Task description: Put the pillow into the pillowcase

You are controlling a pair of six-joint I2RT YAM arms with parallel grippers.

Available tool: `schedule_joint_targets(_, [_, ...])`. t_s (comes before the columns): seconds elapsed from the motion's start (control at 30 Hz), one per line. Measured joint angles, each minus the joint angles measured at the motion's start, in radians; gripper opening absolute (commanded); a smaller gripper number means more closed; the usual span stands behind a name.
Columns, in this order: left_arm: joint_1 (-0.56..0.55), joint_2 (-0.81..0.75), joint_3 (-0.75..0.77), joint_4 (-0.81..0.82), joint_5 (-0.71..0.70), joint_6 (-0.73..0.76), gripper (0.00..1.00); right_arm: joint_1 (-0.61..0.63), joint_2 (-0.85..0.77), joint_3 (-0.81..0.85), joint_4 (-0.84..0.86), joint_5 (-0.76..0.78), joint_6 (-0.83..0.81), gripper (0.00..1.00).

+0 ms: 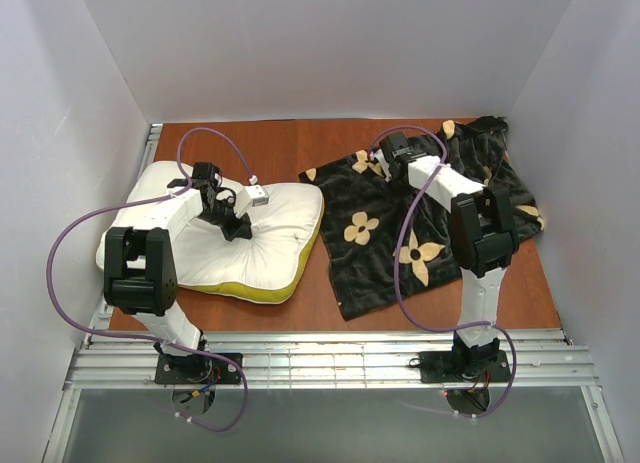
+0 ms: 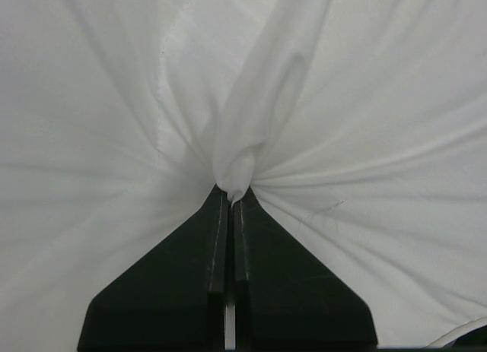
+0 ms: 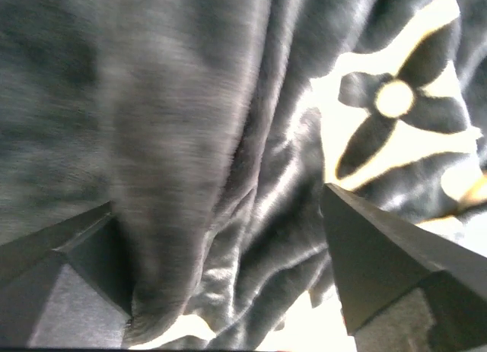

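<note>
The pillow (image 1: 265,253) lies at the left of the table, white with a yellow band along its near edge. My left gripper (image 1: 236,227) is pressed into its middle and shut on a pinch of white pillow fabric (image 2: 236,177), which puckers around the fingertips. The pillowcase (image 1: 385,248), black plush with tan flowers, lies crumpled at the right. My right gripper (image 1: 372,160) is open, low over the pillowcase's far left part. In the right wrist view its fingers (image 3: 373,253) stand wide apart with folds of black plush (image 3: 228,177) between them.
White walls enclose the table on three sides. Bare brown tabletop (image 1: 290,143) shows at the back between the two fabrics. A metal rail (image 1: 330,358) runs along the near edge by the arm bases. Purple cables loop from both arms.
</note>
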Motion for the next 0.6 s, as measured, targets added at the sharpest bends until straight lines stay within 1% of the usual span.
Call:
schedule_joint_targets(0.17, [0.000,0.000,0.000,0.003,0.000,0.000,0.00,-0.011,-0.031,-0.003,0.016,0.067,-0.035,0.70])
schedule_joint_targets(0.2, [0.000,0.000,0.000,0.004,0.000,0.000,0.00,-0.011,-0.044,-0.003,0.018,0.073,-0.040,0.67])
schedule_joint_targets(0.23, [0.000,0.000,0.000,0.005,0.000,0.000,0.00,-0.011,-0.063,-0.003,0.020,0.079,-0.047,0.57])
schedule_joint_targets(0.3, [0.000,0.000,0.000,0.007,0.000,0.000,0.00,-0.012,-0.101,-0.003,0.024,0.090,-0.059,0.50])
schedule_joint_targets(0.37, [0.000,0.000,0.000,0.011,0.000,0.000,0.00,-0.012,-0.127,-0.001,0.029,0.096,-0.069,0.49])
schedule_joint_targets(0.43, [0.000,0.000,0.000,0.015,0.000,0.000,0.00,-0.012,-0.135,0.005,0.031,0.095,-0.072,0.43])
schedule_joint_targets(0.47, [0.000,0.000,0.000,0.017,0.000,0.000,0.00,-0.013,-0.135,0.006,0.031,0.092,-0.072,0.43])
schedule_joint_targets(0.53, [0.000,0.000,0.000,0.020,-0.001,0.000,0.00,-0.013,-0.135,0.006,0.026,0.077,-0.075,0.28])
schedule_joint_targets(0.6, [0.000,0.000,0.000,0.023,-0.002,0.001,0.00,-0.014,-0.135,0.007,0.023,0.058,-0.076,0.25])
